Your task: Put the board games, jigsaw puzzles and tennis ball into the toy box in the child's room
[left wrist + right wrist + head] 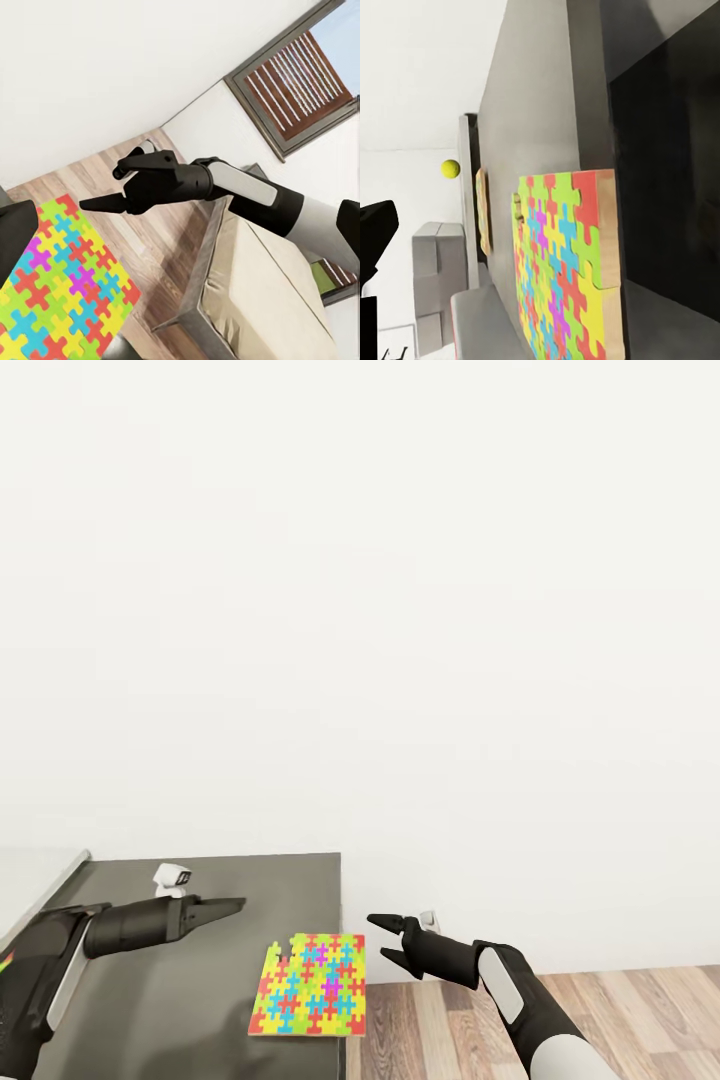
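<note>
A jigsaw puzzle lies flat at the corner of the dark surface, its edge overhanging the floor side. The right claw, fingers parted and empty, hovers just beside that overhang; the left claw looks open and empty (hard to be sure). The step in hand is picking this puzzle; next, the right claw should pinch the overhanging edge. The tennis ball sits farther along.

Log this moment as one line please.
left hand: open, empty | right hand: open, beside table edge | jigsaw puzzle: on dark table, overhanging edge
</note>
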